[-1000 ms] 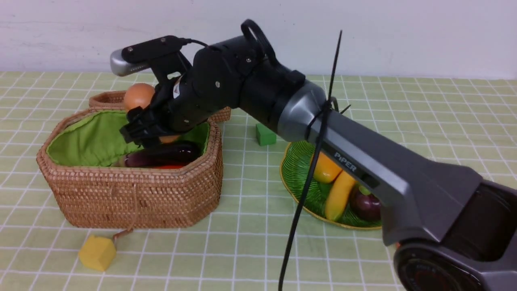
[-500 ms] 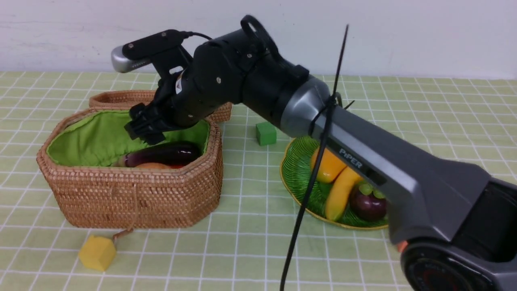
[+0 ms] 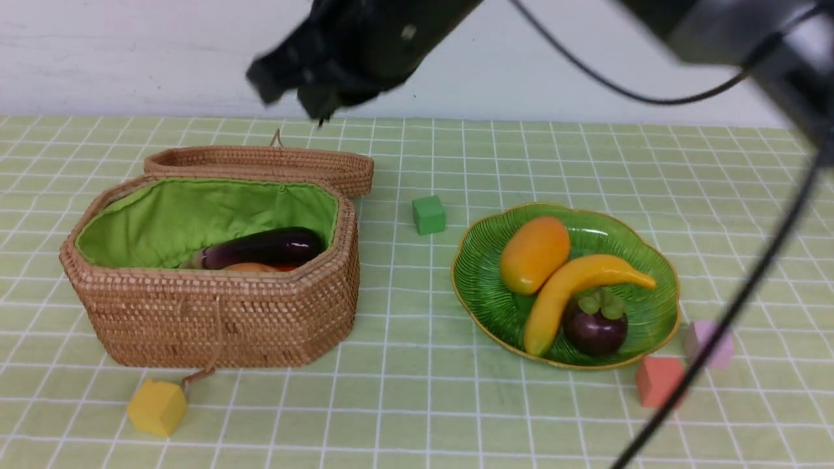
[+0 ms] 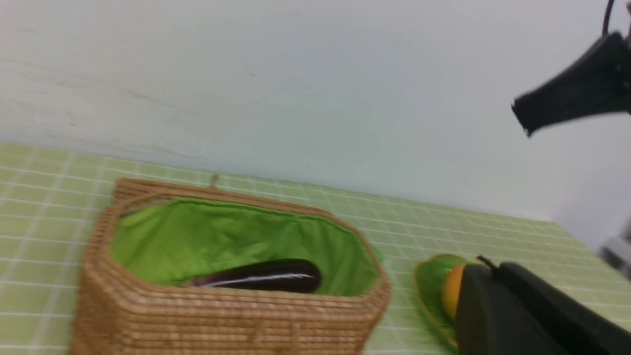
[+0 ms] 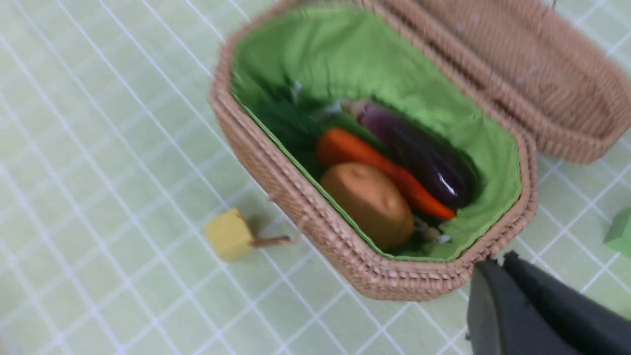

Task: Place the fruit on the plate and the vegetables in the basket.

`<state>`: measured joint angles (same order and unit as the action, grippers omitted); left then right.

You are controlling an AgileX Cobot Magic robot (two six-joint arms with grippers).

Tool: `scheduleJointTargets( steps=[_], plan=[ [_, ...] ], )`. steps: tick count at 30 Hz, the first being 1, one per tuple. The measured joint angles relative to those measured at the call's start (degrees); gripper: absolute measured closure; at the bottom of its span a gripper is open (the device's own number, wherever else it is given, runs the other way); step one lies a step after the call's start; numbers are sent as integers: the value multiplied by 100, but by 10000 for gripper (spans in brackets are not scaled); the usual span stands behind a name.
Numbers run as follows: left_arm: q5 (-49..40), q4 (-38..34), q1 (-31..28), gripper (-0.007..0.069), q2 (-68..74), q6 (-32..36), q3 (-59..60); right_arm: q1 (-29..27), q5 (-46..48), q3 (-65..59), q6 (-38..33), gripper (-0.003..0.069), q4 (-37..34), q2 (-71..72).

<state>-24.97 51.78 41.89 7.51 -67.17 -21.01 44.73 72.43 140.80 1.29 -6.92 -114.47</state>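
Our right gripper (image 3: 306, 98) has lifted clear of the octagonal wicker basket (image 3: 215, 312), clenched and empty; the lumpy tan potato (image 5: 367, 204) lies inside beside the carrot and eggplant. We judge sorting finished; only retreat remains.

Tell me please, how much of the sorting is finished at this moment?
It looks finished. The mango, banana and mangosteen lie on the plate. The eggplant, carrot and potato lie in the basket. Nothing is in hand: the right tool hangs shut and empty above the table. No fruit or vegetable is left outside.
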Motion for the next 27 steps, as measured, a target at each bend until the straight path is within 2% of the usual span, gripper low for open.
scheduleJointTargets(
  steps=[2,4,5,7,12,17,22,27],
  plan=[
    [178,-194,0,637,0,0,63,0,0,-213,64,676,-33,284],
    [483,-647,0,637,0,73,249,0,0,-1075,185,671,-57,1102],
    [506,-647,0,637,0,84,267,0,-5,-1153,197,671,-57,1102],
    [779,-846,0,637,0,268,482,0,-11,-2219,357,666,-62,2045],
    [1286,-895,0,637,0,464,727,0,17,-4387,936,662,4,3560],
    [1393,-895,0,637,0,491,736,0,-42,-6209,1615,661,271,4902],
    [1200,-895,0,637,0,494,736,0,-265,-7116,1815,658,310,5526],
    [1030,-895,0,637,0,505,736,0,-244,-7373,1853,655,310,5618]
  ],
)
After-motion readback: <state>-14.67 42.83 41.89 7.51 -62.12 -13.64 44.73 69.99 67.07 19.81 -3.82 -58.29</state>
